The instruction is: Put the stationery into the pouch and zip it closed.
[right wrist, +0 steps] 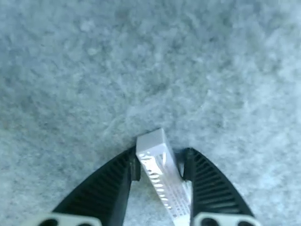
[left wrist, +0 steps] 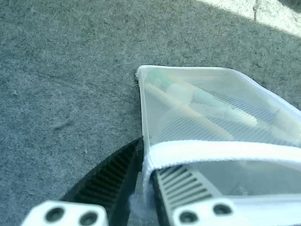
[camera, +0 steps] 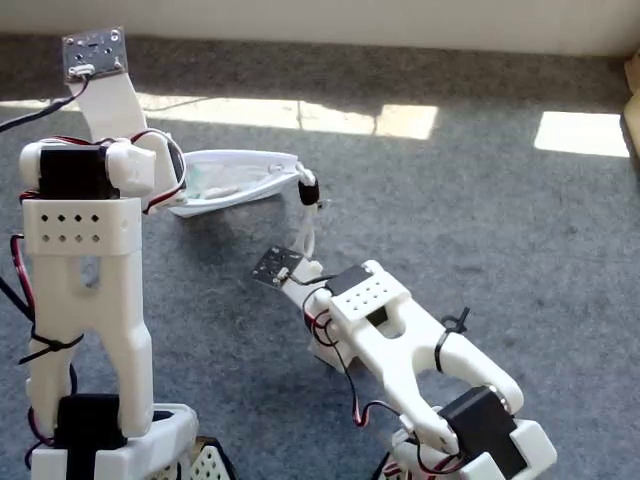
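Note:
A white mesh pouch (camera: 238,180) is held above the grey carpet, with pens (left wrist: 207,106) showing through its mesh. My left gripper (left wrist: 146,181) is shut on the pouch's corner, pinching the white zipper band (left wrist: 221,150); in the high view this gripper (camera: 178,198) sits at the pouch's left end, mostly hidden by the arm. My right gripper (right wrist: 160,165) is closing on a small white block-shaped stationery item (right wrist: 157,157), resting on the carpet. From above, the right gripper (camera: 307,195) is well on the near side of the pouch.
Grey carpet (camera: 480,230) spreads all around, with bright sunlit patches (camera: 570,132) along the far side. A beige object (camera: 633,90) shows at the far right edge. Both arm bases stand at the near edge.

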Motion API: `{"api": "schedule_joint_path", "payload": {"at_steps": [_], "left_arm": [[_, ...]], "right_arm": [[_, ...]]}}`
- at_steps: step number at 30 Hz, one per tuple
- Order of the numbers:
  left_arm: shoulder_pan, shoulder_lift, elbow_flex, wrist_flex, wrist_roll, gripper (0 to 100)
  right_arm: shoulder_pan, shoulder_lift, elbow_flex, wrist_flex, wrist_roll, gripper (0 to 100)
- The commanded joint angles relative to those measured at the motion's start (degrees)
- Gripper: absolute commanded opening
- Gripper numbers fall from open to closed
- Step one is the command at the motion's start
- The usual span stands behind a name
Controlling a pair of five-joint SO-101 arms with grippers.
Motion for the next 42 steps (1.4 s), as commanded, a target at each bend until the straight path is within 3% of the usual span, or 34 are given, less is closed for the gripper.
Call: {"api": "schedule_joint_path", "payload": {"at_steps": [1,12,29,42], "left_arm": [[-0.7,-0.2,0.3,-0.8,-0.3,1],[-0.5,-0.2,0.3,-0.8,-0.3,1],[-0.3,-0.2,0.3,-0.8,-0.3,1],[-0.6,-0.2,0.4,-0.7,-0.3,1]], "right_arm": [[0.5,0.1,-2.8,-1.5,1.1,5.4],[0.7,-6.7,-2.4,-1.2,0.5,1.7],[1.6,-35.7,-2.9,-1.8,-25.1,1.7],[0.9,-37.5,-2.9,-24.7,-35.6,1.7]]}}
